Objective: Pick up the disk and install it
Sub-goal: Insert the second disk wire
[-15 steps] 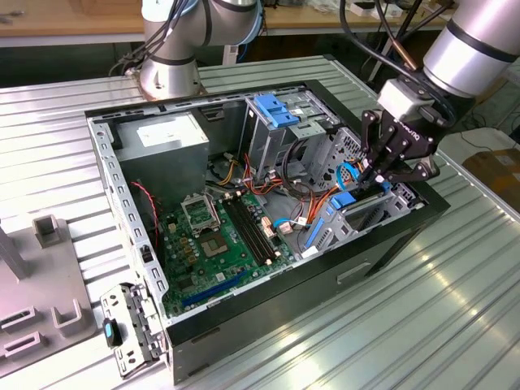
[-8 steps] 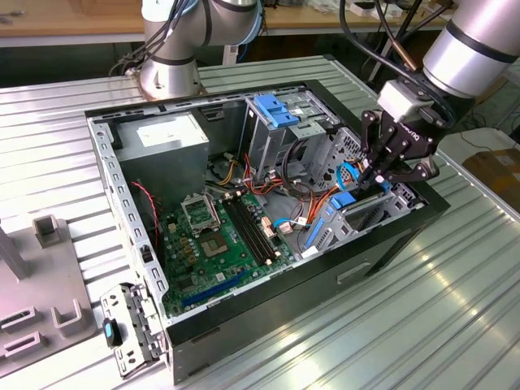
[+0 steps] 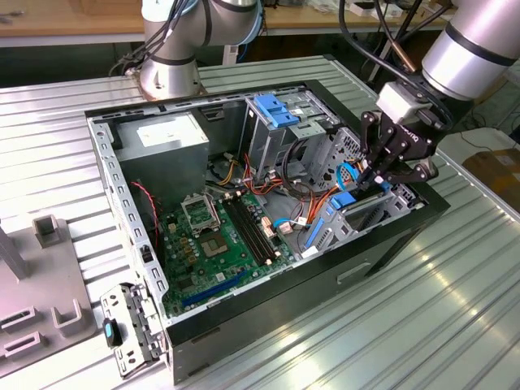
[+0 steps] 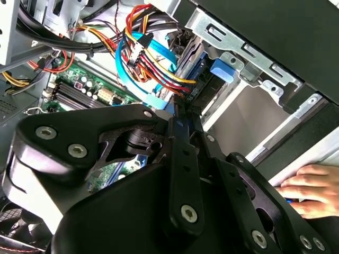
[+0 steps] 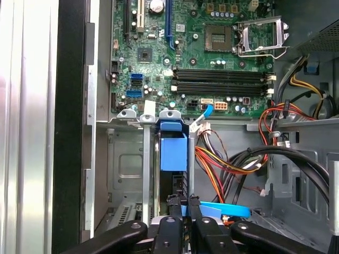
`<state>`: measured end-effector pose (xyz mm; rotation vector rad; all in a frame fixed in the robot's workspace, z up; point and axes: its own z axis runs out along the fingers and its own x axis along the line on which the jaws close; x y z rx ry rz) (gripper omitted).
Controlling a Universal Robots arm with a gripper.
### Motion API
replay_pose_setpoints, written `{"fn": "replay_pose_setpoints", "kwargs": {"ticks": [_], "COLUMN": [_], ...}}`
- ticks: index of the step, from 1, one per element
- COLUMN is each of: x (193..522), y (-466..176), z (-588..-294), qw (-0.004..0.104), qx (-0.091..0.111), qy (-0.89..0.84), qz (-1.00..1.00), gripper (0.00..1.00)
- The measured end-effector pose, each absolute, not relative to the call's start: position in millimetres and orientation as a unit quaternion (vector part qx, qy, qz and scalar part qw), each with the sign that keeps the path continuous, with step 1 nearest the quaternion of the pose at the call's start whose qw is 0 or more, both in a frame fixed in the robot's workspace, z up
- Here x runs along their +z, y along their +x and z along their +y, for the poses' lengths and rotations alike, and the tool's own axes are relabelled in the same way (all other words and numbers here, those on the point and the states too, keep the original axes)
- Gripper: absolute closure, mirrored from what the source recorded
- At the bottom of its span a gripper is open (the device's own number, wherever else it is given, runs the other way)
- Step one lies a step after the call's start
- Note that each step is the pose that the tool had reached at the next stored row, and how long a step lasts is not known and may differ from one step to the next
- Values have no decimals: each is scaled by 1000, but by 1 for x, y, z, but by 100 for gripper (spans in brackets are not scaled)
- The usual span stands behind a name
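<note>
The disk [image 5: 174, 148] stands on edge in the grey drive bay [image 5: 124, 164] at the front corner of the open computer case [image 3: 268, 313]; its bright blue rail frame [image 3: 343, 203] shows above the dark metal body. My gripper [image 3: 379, 174] hangs directly over that bay. In the first wrist view the gripper [image 5: 183, 203] has its two black fingers drawn close together on the disk's upper edge. In the second wrist view the gripper [image 4: 180, 114] pinches a blue edge, with bundled cables [image 4: 148, 58] close beside it.
A green motherboard [image 3: 219, 244] lies on the case floor, a grey power-supply box [image 3: 166, 134] at the back, and a cage with a blue latch [image 3: 276, 110] beside it. Orange and blue cables [image 5: 222, 169] crowd the bay. A person's hand [image 4: 310, 188] rests outside the case. A second arm's base [image 3: 171, 57] stands behind it.
</note>
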<state>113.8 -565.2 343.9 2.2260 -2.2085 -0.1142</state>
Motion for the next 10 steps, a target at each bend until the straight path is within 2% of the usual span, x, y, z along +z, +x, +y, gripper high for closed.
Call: {"fn": "replay_pose_setpoints", "kwargs": {"ticks": [10], "x": [340], "y": [114], "z": [-566], "qw": [0], "qx": [-38], "qy": [709], "qz": [-704], "gripper": [84]}}
